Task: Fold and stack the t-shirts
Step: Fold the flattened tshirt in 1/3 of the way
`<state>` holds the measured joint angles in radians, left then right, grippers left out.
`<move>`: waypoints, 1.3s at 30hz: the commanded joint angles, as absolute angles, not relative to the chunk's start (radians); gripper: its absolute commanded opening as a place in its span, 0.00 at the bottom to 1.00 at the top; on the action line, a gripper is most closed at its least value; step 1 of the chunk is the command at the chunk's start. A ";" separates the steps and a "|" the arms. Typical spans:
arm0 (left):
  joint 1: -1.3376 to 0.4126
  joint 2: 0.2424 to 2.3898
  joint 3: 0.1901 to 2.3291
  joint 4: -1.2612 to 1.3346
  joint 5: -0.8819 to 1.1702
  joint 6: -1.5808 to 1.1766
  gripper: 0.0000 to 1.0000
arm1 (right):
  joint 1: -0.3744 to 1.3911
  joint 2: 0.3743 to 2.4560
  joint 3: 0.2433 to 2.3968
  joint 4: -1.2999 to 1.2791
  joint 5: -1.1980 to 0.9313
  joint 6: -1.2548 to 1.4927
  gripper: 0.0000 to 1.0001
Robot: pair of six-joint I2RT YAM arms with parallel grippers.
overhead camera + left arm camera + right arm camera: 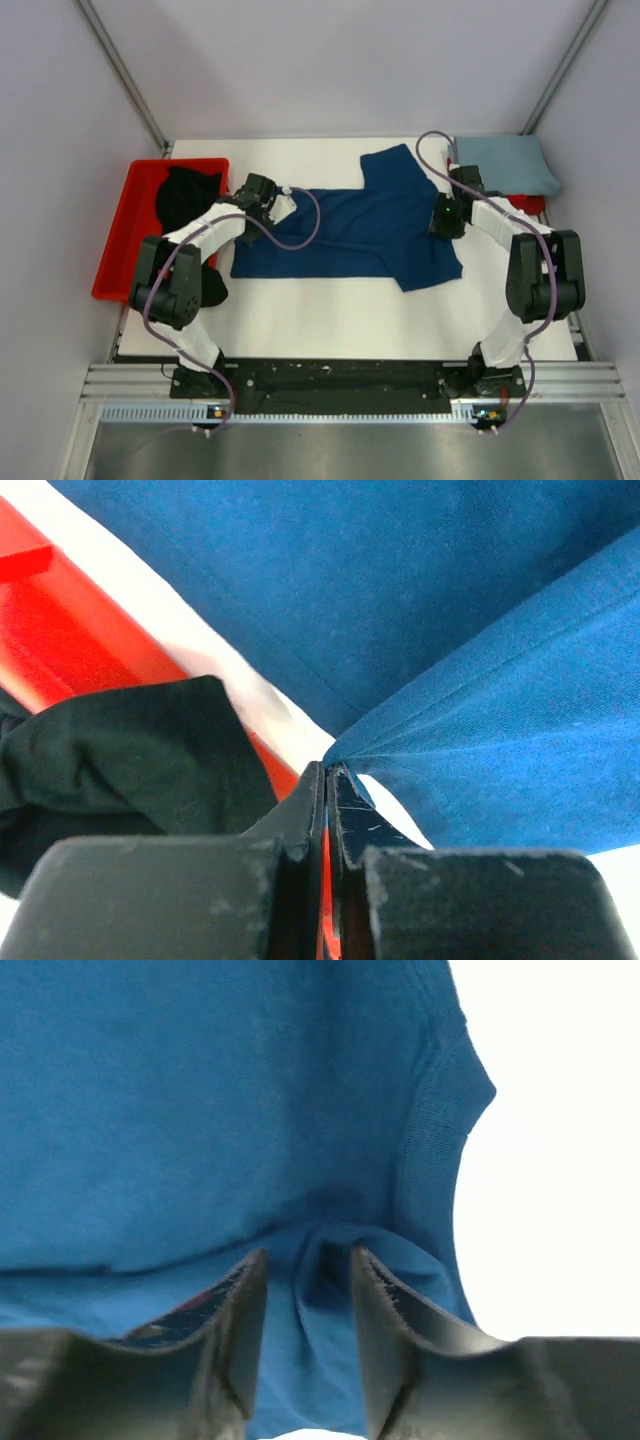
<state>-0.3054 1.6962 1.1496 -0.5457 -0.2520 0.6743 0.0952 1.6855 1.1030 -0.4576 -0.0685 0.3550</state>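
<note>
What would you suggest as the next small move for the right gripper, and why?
Probably close the right gripper again on the navy shirt. Its jaws stand apart with only a loose pucker of cloth between them, and the shirt lies spread on the table, so that side still needs a grip. The left gripper is shut on the opposite edge.
</note>
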 commanded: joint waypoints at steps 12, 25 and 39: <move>-0.301 1.735 1.154 -0.543 -0.203 0.614 0.00 | 0.084 1.361 0.890 -0.614 0.086 0.409 0.58; -0.301 1.712 1.135 -0.535 -0.193 0.618 0.00 | 0.084 1.376 0.824 -0.607 0.181 0.433 0.17; -0.301 1.703 1.138 -0.537 -0.209 0.630 0.00 | 0.084 1.365 0.870 -0.614 0.186 0.382 0.00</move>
<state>-0.3035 1.7493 1.1416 -0.5503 -0.2028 0.6277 0.0952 1.3884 0.8139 -0.6216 0.1814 0.4072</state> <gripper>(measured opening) 0.009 0.006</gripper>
